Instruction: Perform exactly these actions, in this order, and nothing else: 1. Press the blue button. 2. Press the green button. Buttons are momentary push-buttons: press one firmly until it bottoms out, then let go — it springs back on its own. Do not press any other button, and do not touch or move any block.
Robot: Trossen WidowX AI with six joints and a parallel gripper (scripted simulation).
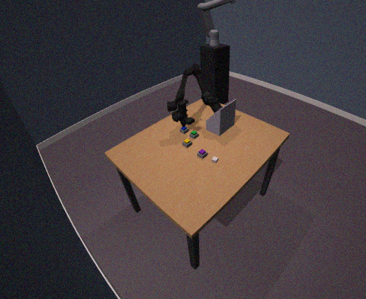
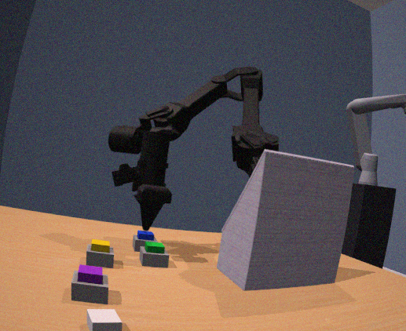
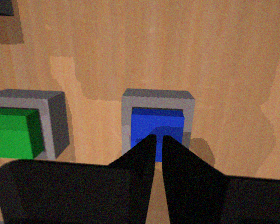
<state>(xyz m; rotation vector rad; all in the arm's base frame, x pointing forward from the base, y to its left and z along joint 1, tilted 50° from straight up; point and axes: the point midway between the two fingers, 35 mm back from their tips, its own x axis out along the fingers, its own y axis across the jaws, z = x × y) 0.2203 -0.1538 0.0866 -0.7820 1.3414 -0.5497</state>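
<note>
We see the wooden desk (image 1: pixel 196 184) carrying everything, with a black pedestal (image 1: pixel 215 72) standing past its far edge. Next in size, the grey wedge-shaped block (image 2: pixel 292 223) sits on the desk near the far edge, towards the far right corner. The dark arm (image 2: pixel 202 98) reaches from the far edge, arches up and bends down on the wedge's left side.

At the arm's end we find the jaws (image 2: pixel 147 227) clenched together with nothing between them, forming a single downward point. In the exterior view that point meets the top of the blue button (image 2: pixel 145 234); in the wrist view the fingertips overlap the cap's near edge. We cannot tell from the pictures how far the cap is pushed in.

The blue button lies closest to the far edge of the four buttons, each set in a small grey housing. The green button (image 2: pixel 155 247) sits just beside it, on the side towards the wedge and slightly nearer the desk's middle. The yellow button (image 2: pixel 100 245) lies a step further from the far edge, and the purple button (image 2: pixel 89 274) further still, towards the middle of the desk.

Smallest, a white block (image 2: pixel 104 318) rests just beside the purple button, apart from it.
</note>
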